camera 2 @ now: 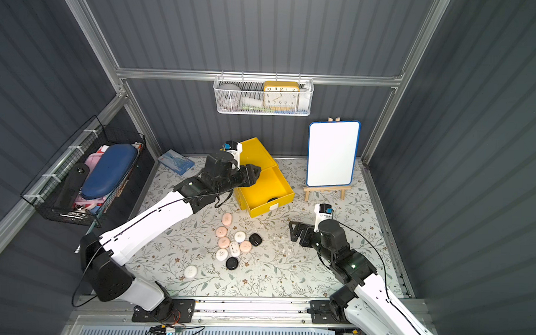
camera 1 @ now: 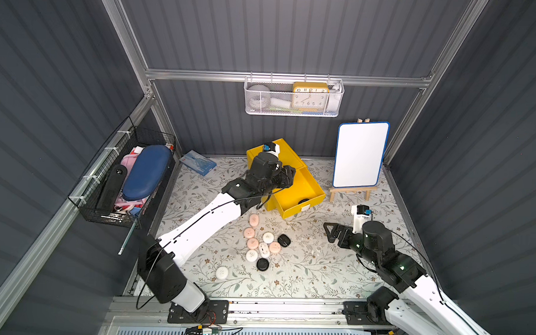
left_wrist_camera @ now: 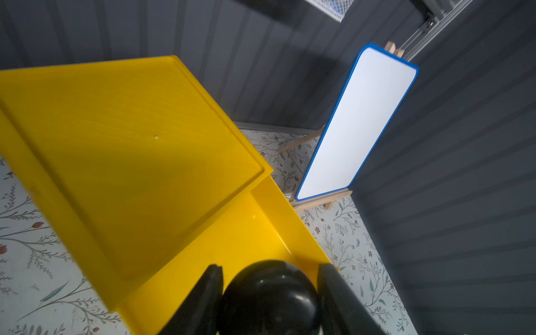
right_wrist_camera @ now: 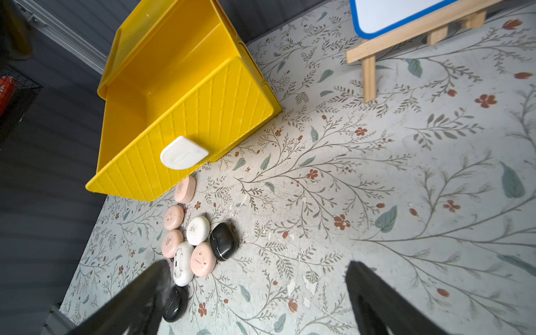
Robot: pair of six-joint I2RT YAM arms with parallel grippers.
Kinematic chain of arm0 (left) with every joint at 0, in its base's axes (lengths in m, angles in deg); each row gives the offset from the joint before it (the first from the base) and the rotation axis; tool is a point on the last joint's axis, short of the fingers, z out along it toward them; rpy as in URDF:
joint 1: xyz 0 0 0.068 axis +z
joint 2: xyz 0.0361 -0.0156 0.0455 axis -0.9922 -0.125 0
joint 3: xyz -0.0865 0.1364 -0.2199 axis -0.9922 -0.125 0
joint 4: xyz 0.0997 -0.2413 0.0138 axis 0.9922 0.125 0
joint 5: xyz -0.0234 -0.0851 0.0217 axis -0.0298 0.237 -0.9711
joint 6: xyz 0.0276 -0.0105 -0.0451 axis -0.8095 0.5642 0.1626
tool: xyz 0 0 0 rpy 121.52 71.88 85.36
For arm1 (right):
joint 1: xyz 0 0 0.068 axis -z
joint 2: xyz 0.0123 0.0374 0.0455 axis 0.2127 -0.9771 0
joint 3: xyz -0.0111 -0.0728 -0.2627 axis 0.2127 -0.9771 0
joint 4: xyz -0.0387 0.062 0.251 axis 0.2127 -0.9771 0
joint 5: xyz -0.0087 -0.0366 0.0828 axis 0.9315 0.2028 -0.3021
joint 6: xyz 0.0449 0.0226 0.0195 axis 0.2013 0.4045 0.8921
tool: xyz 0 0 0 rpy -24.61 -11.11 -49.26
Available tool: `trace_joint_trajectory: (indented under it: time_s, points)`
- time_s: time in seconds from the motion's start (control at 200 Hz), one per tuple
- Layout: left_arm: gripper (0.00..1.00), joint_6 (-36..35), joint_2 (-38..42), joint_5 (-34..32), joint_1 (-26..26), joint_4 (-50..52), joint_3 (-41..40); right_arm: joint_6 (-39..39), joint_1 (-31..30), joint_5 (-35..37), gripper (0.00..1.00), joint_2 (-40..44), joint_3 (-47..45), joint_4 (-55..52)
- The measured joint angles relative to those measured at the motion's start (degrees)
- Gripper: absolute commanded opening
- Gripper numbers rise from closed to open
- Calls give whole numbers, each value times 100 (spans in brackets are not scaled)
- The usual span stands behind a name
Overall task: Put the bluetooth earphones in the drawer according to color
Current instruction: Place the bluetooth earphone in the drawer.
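A black earphone case (left_wrist_camera: pixel 269 298) sits between the fingers of the left gripper (left_wrist_camera: pixel 269 265); they stand narrow, one on each side of it and seemingly touching it. It hangs over the pulled-out top drawer (left_wrist_camera: pixel 240 240) of the yellow cabinet (left_wrist_camera: pixel 130 139), so I judge this is a black one about to be dropped into the compartment kept for black. A second black case (camera 1: pixel 304 201) already lies at the front of that drawer, just behind the white tab handle (camera 1: pixel 305 208), which supports that reading; nothing pink or white shows inside. The drawer stands far out, presumably so that a case can go in from above; the lower drawers look shut, as far as the right wrist view tells.

The others lie on the floral mat (camera 1: pixel 318 268) in front of the cabinet: four pink cases (camera 1: pixel 252 243), three white cases (camera 1: pixel 268 237) and two black cases (camera 1: pixel 284 240) in a loose cluster, many touching; a lone white case (camera 1: pixel 222 272) lies apart, nearer the left arm's base.

The left arm stretches long across the mat; its wrist turns the gripper sideways over the drawer. The right arm is folded low; the right gripper (right_wrist_camera: pixel 258 266) hovers just beside the cluster, fingers spread wide and empty, placed, I judge, for the next pick.
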Motion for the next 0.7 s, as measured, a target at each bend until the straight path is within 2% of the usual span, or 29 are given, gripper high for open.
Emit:
trace_joint_trajectory:
  time_s: [0.05,0.11,0.295,0.57,0.7]
  points:
    - [87,-90,-212,-11,-7,20,83,-66,0,-85,99,4,-76,50]
    - [99,-131,-345,-35,-7,61,109,-166,0,-221,99,24,-149,87]
    - [99,-184,-42,-74,-2,57,-94,-433,0,-737,97,125,-367,295]
    - [99,-61,1805,-168,-2,-96,-1541,-483,-35,-1303,88,7,-586,654]
    - [99,164,2334,-332,-2,-33,-2310,-481,-378,-1259,86,-153,-656,911]
